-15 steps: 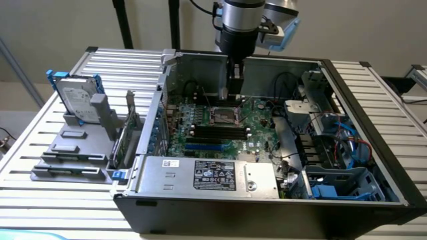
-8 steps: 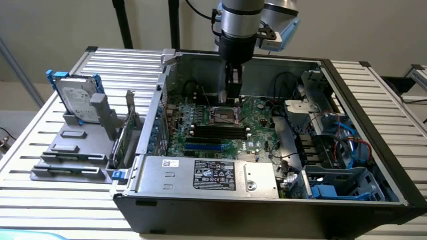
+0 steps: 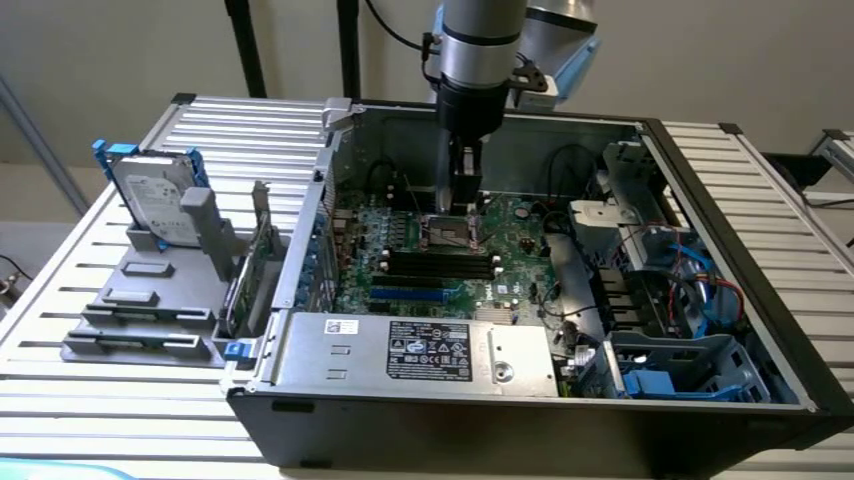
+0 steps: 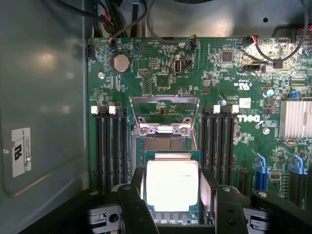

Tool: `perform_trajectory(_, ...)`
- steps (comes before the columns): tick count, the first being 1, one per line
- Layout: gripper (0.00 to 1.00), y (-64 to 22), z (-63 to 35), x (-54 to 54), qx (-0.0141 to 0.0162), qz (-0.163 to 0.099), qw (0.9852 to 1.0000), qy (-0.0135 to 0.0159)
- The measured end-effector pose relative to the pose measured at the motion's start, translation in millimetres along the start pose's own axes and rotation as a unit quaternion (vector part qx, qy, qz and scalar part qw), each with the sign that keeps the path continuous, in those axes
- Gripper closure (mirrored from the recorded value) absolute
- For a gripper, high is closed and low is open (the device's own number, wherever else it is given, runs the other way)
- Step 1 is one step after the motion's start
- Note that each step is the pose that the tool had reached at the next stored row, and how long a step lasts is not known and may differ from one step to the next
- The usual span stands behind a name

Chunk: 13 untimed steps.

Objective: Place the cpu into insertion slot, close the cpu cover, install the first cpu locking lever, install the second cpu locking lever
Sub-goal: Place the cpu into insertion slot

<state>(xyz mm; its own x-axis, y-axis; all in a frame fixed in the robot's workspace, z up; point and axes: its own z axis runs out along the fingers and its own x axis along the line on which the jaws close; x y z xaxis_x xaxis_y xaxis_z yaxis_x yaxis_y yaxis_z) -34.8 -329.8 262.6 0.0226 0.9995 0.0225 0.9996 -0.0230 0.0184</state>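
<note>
At the insertion slot (image 4: 163, 144) — cpu (image 4: 172, 183) held between gripper (image 4: 173, 197) fingers (image 4: 132, 209), cpu cover (image 4: 165, 101) open

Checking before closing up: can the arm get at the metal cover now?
Not yet: the cover stands flipped open just beyond the chip, with nothing lying over it, but the fingers still hold the chip.

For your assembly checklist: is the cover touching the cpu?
Apart. The wrist view shows the cover raised open, with dark socket between it and the cpu.
</note>
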Motion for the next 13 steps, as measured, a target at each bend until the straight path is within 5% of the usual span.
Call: perform_trajectory(13,0.46,-2.9,23.8,3.8,0.0000,0.000,1.0000,0.0000)
